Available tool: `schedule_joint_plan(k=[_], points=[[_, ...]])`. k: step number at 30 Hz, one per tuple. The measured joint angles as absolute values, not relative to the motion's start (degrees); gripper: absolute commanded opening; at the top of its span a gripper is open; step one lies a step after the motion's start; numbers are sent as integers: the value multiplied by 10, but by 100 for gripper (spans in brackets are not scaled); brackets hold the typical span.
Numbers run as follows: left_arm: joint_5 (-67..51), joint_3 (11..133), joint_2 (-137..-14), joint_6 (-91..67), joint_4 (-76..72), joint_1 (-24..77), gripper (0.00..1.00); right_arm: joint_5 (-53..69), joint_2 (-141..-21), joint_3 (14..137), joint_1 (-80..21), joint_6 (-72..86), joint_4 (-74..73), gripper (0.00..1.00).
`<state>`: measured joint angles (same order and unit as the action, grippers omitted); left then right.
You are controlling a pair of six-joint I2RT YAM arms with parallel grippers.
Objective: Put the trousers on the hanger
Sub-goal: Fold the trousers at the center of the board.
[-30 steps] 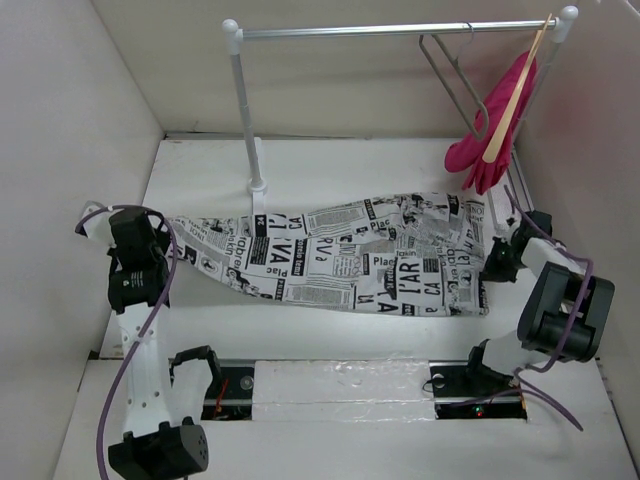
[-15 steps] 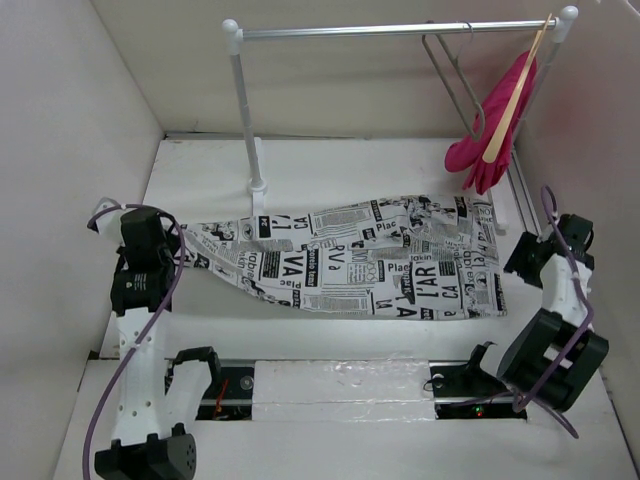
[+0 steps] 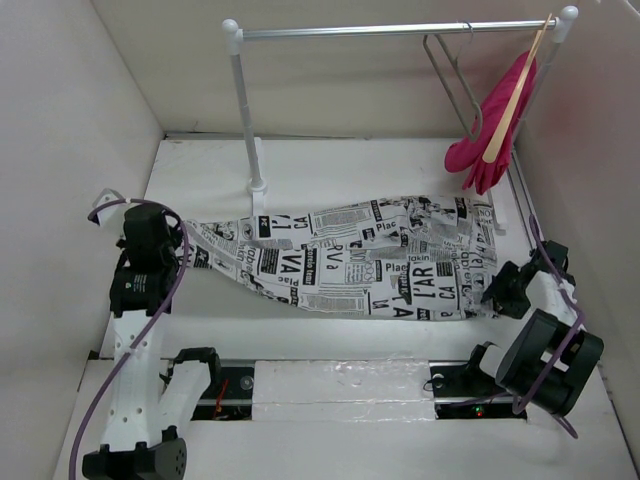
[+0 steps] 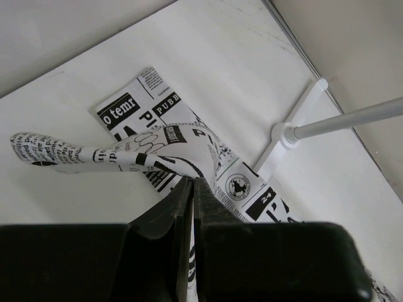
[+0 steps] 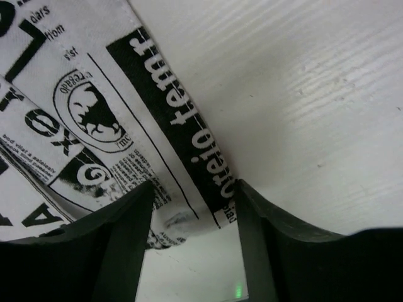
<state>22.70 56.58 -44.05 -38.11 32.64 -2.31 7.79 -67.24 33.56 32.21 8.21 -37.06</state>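
Observation:
The newspaper-print trousers point(image 3: 360, 260) lie flat across the table from left to right. My left gripper point(image 3: 175, 250) is shut on their left end; in the left wrist view the cloth point(image 4: 182, 141) runs into the closed jaws of the left gripper point(image 4: 192, 181). My right gripper point(image 3: 495, 295) is half open and closing at the near right corner. In the right wrist view the hem corner of the trousers point(image 5: 94, 107) lies between the spread fingers of the right gripper point(image 5: 192, 189), ungripped. The grey wire hanger point(image 3: 455, 85) hangs on the rail, right of centre.
A metal rail point(image 3: 400, 30) spans the back on a white post point(image 3: 245, 120), whose foot point(image 4: 286, 135) stands just behind the trousers. A pink garment point(image 3: 495, 130) on a wooden hanger point(image 3: 515, 95) hangs at the rail's right end. Walls close in on both sides.
My right gripper swung out to the right from the trousers' right end, then came back half open to the near right corner and is now closing. The left arm moved slightly right.

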Motion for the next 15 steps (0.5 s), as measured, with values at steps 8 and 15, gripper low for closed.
schedule_joint_plan(k=[8, 15], points=[[248, 612, -442, -378, 344, -23, 0, 89, -684, 332, 314, 100, -347, 0], [264, 691, -454, -377, 359, -23, 0, -9, -559, 499, 277, 65, -482, 0]])
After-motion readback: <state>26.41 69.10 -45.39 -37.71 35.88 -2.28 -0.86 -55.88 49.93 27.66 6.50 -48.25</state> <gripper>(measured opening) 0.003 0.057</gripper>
